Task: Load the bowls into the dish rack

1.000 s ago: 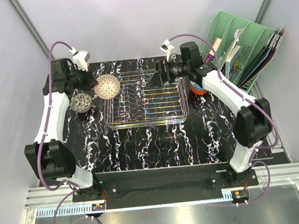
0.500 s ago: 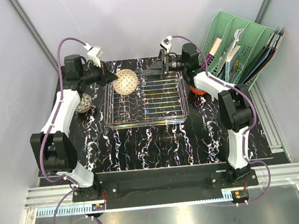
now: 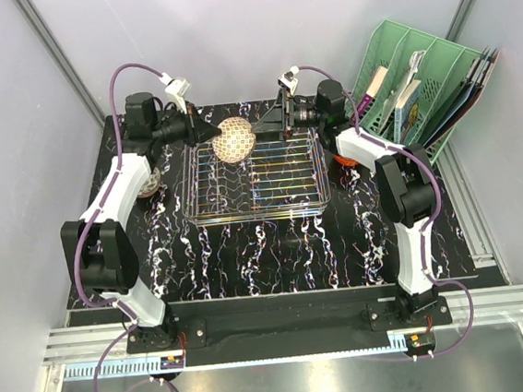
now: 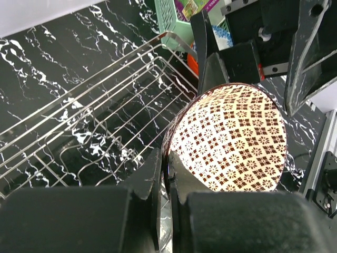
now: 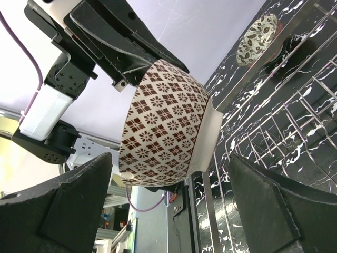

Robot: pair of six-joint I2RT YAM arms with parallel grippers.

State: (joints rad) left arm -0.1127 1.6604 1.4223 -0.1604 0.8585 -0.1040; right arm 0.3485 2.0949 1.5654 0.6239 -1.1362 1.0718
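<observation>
The left gripper (image 4: 164, 174) is clamped on the rim of a pink-red patterned bowl (image 4: 231, 142), one finger inside the lip and one outside. It holds the bowl in the air, tipped onto its side. The right gripper (image 5: 168, 163) is spread wide, with a finger on either side of that bowl (image 5: 163, 121). I cannot tell whether the pads touch it; in the right wrist view there seems to be a gap on both sides.

From above, the bowl (image 3: 235, 140) hangs over the far edge of the dish rack (image 3: 259, 213), a little left of its middle, with the two grippers meeting there nose to nose. The coming move turns on one relation: the bowl sits straight ahead of the right fingers and between them, rim on edge. Closing those fingers would probably take it by the sides, with the rack wires directly below. Both arms are equally near, and I judge this to be a handover or a steadying grip before lowering.

A grey-and-white leaf-patterned bowl (image 5: 256, 31) rests on the table just beyond the rack's left side. An orange-red bowl (image 3: 346, 158) sits just off its right side, partly behind the right arm. The rack itself holds no bowl yet.

A green file organiser (image 3: 422, 79) stands well right of the rack — its book covers are too small to read, and no other writing shows.
</observation>
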